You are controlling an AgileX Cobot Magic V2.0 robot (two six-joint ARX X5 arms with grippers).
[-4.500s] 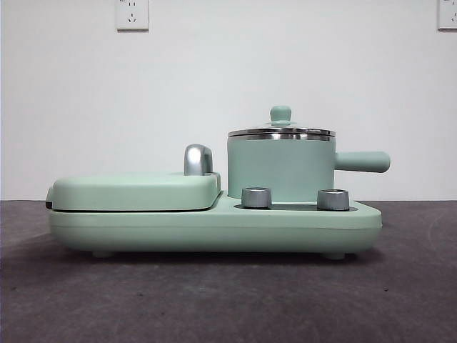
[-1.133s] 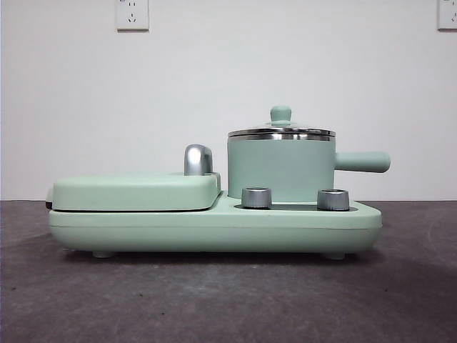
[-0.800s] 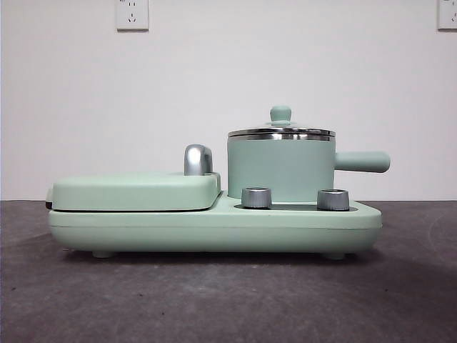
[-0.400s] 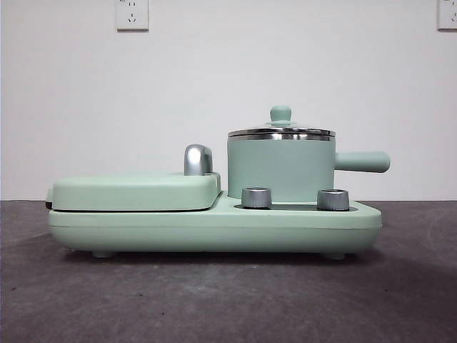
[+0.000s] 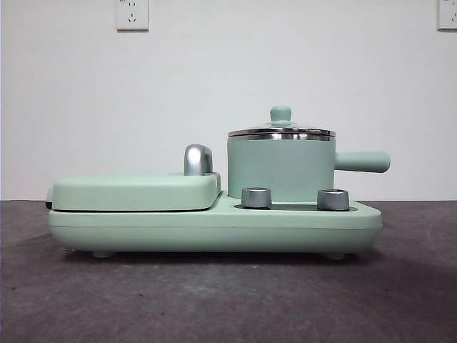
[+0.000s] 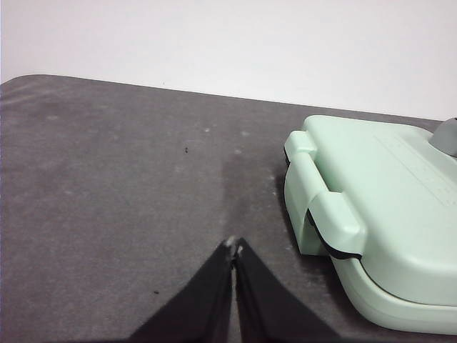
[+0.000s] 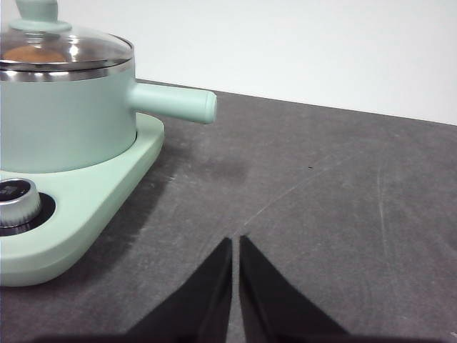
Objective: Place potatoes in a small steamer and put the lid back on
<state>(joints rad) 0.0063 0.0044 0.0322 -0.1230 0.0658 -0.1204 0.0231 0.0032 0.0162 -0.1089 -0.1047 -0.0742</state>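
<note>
1. Pot [image 5: 280,168] sits on the green cooker base [image 5: 214,227], glass lid [image 5: 280,128] on.
2. Potato [image 7: 32,54] shows orange under the lid, inside the pot.
3. Left gripper [image 6: 234,247] jaws together, over bare table beside the griddle cover [image 6: 378,193].
4. Right gripper [image 7: 235,241] jaws together, clear of the pot handle [image 7: 175,102].

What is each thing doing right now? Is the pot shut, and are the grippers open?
Lid: on the pot, closed.
Pot: upright on the cooker base, covered.
Potato: inside the pot, seen through the glass.
Griddle cover: down, shut.
Two knobs: setting too small to tell.
Left gripper: shut, empty, above bare table beside the cooker.
Right gripper: shut, empty, apart from the pot handle.
</note>
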